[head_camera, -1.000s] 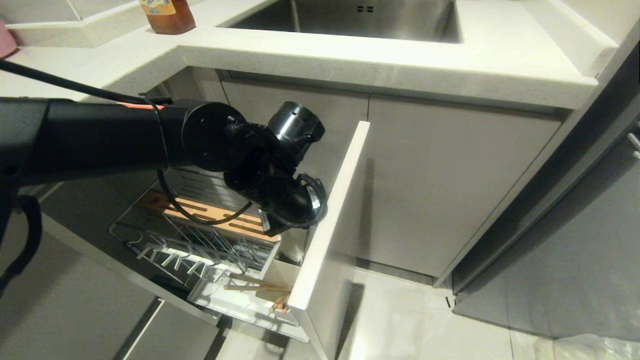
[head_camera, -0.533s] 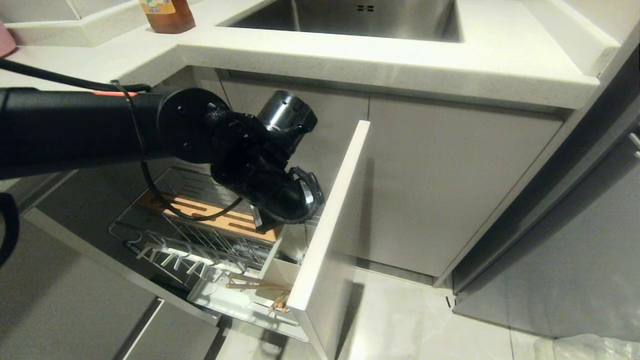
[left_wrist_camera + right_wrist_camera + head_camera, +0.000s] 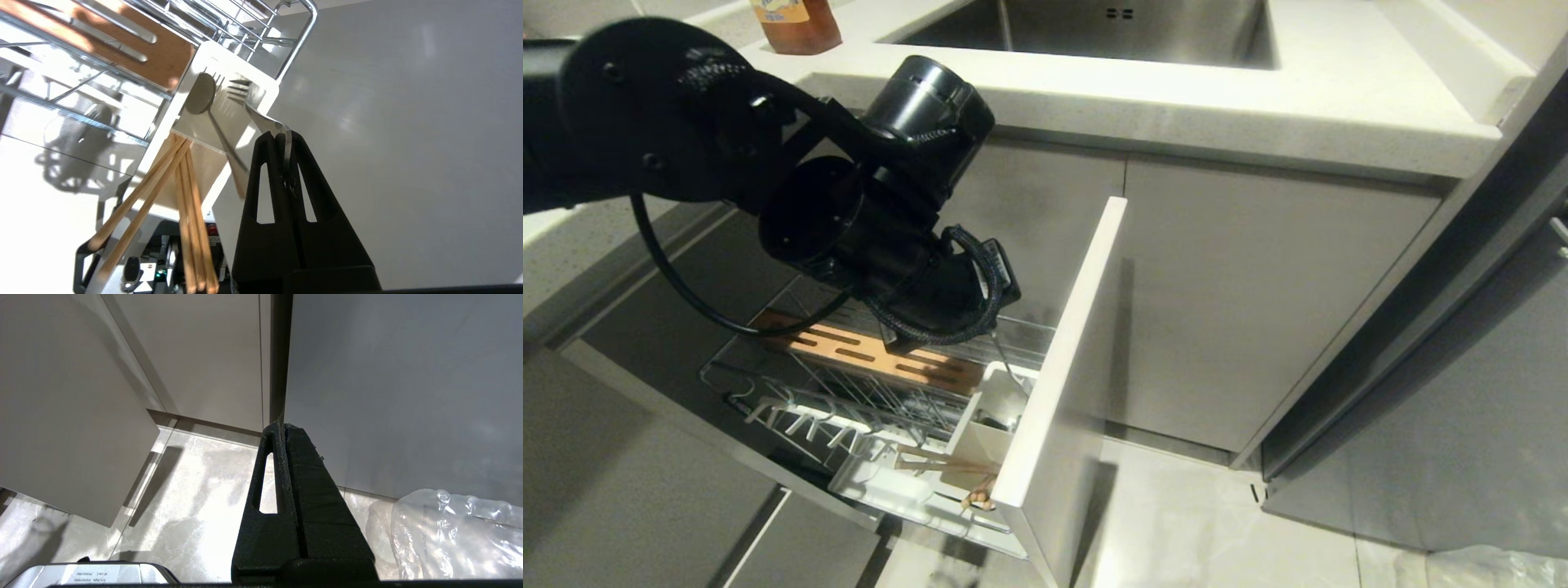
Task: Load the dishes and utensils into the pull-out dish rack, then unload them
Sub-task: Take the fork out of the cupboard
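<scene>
Forks and spoons share the white utensil box point(image 3: 229, 102) at the front corner of the pull-out dish rack point(image 3: 866, 384), just behind its pale front panel point(image 3: 1054, 392); the left gripper point(image 3: 281, 139) is clamped tight on the handle of a metal fork point(image 3: 261, 118), whose tines rest at the box's rim; a grey spoon point(image 3: 202, 96) leans inside the box; wooden chopsticks point(image 3: 184, 196) stand in the next compartment; the right gripper point(image 3: 282, 428), fingers pressed together and empty, hangs above the floor point(image 3: 196, 490) beside the cabinet.
</scene>
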